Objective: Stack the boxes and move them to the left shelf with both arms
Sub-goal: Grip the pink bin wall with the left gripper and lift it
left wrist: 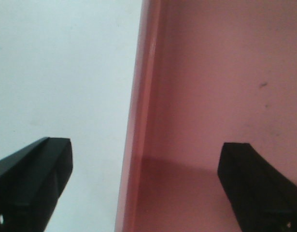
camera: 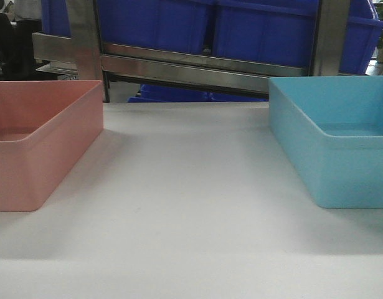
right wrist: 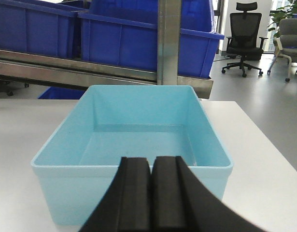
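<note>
A salmon pink box [camera: 42,143] stands on the left of the white table and a light sky blue box [camera: 334,146] on the right, well apart. Neither gripper shows in the front view. My left gripper [left wrist: 146,150] is open and straddles one wall of the pink box [left wrist: 216,87]: one finger [left wrist: 32,183] is outside over the table, the other finger [left wrist: 257,188] is inside the box. My right gripper [right wrist: 151,162] is shut with nothing in it, just before the near wall of the blue box [right wrist: 134,135]. The left shelf is out of view.
A steel rack [camera: 197,65] holding dark royal-blue bins [camera: 160,25] stands behind the white table [camera: 191,205], with an upright post [right wrist: 168,43] right behind the blue box. Office chairs [right wrist: 245,38] stand on the floor beyond the table's right edge.
</note>
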Robot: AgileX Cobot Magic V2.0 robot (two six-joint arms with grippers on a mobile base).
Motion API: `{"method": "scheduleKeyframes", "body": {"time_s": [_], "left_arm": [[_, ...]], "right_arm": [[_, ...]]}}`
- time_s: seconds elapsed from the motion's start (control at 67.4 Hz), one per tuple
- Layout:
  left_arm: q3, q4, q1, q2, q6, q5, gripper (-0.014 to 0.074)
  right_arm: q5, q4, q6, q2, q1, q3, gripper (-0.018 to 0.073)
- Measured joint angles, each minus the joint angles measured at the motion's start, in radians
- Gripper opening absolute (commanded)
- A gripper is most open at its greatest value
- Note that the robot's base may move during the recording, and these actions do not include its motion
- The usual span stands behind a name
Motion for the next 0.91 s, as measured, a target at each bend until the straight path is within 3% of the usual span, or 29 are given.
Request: {"method": "scheduleKeyframes", "body": {"time_s": [0.208, 0.356, 0.549, 0.905], "left_arm": [[-0.001, 0.014, 0.0, 0.094, 0.0, -0.038, 0.0478], [-0.001, 0.017, 0.0, 0.105, 0.0, -0.044, 0.0291], [-0.003, 0.017, 0.0, 0.105, 0.0, -0.045, -0.002], [-0.038, 0.009, 0.0, 0.105, 0.006, 0.012, -0.0011]], "right_arm": [[0.0, 0.0, 0.0, 0.0, 0.0, 0.0, 0.0048], [0.0, 0.0, 0.0, 0.0, 0.0, 0.0, 0.0048], [0.0, 0.0, 0.0, 0.0, 0.0, 0.0, 0.0048], [0.0, 0.0, 0.0, 0.0, 0.0, 0.0, 0.0048]]}}
